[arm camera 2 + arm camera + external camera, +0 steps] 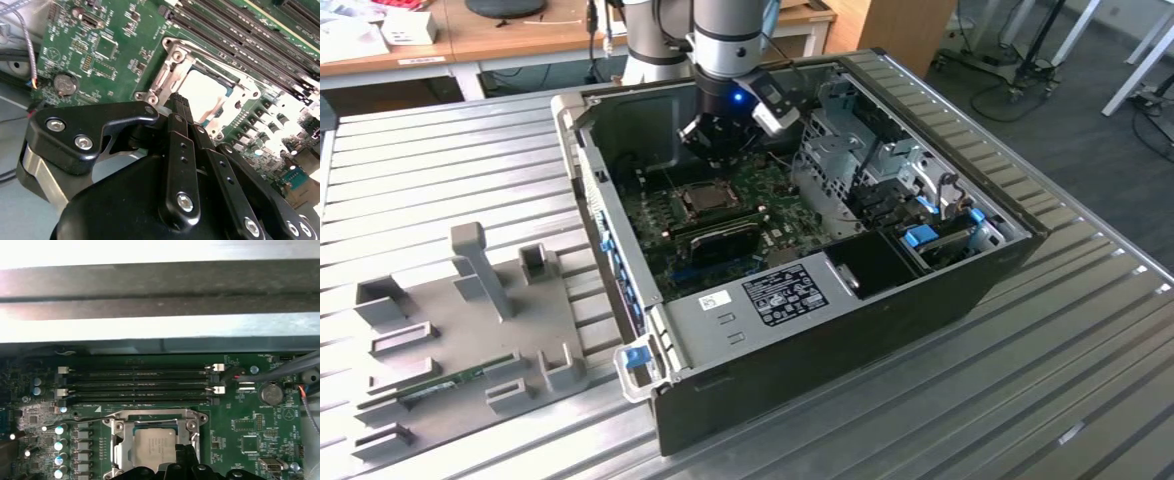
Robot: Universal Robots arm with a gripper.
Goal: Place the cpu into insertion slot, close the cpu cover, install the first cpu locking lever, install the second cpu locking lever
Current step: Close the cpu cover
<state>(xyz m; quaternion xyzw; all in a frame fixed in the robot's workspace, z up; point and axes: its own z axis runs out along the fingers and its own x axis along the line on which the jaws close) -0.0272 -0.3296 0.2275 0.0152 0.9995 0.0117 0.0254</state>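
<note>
- Grey-brown cpu (155,444) sits seated in the insertion slot (707,198), with green board all round.
- cpu cover (116,442) lies flat over it, and the chip shows through the cut-out.
- Gripper (179,100) is at the cover's edge, jaws pressed together and holding nothing; contact unclear.
- Exterior view: the arm reaches down into the open computer case (961,270) on the ribbed metal bench (427,150).

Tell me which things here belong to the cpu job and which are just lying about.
Job: grey-brown square metal cpu; thin silvery hinged metal cpu cover; black gripper, jaws shut.
Lying about: long black memory slots; round silver coin battery; narrow green memory stick on grey plastic rack.
</note>
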